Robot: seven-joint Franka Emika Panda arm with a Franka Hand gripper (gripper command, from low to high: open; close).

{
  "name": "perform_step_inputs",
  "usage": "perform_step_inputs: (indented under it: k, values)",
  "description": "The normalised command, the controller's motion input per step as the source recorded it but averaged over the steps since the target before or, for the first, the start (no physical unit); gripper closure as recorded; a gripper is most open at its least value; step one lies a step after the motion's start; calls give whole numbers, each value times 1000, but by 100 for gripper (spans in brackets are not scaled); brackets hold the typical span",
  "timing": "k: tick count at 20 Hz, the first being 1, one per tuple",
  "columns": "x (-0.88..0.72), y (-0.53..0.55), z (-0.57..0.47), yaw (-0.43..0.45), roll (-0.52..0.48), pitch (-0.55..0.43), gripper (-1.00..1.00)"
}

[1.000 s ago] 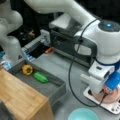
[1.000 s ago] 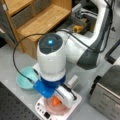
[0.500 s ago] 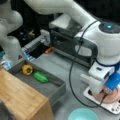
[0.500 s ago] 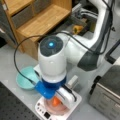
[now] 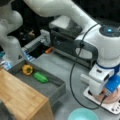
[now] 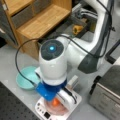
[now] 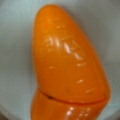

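Filling the wrist view, a glossy orange carrot tapers upward; pincer state unclear.

Both front views soft, blocky, evenly lit; wrist view blurred close-up, glare streaks on orange carrot.

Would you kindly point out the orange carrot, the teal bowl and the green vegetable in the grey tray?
orange carrot point(image 7: 67, 65): wrist view, middle of its glossy body.
teal bowl point(image 6: 25, 80): a front view, its inner floor.
green vegetable point(image 5: 40, 77): a front view, middle of its length.
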Motion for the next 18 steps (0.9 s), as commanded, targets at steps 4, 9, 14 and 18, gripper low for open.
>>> perform_step_inputs:
  k: [4,9,14,18]
  values:
    - [-97,27,-135,21,-317,-113,-100]
    - [-90,25,-141,28,-289,-132,-100]
    - [-80,48,-151,22,-280,-151,-100]
    - [-83,64,-145,27,-270,-152,-100]
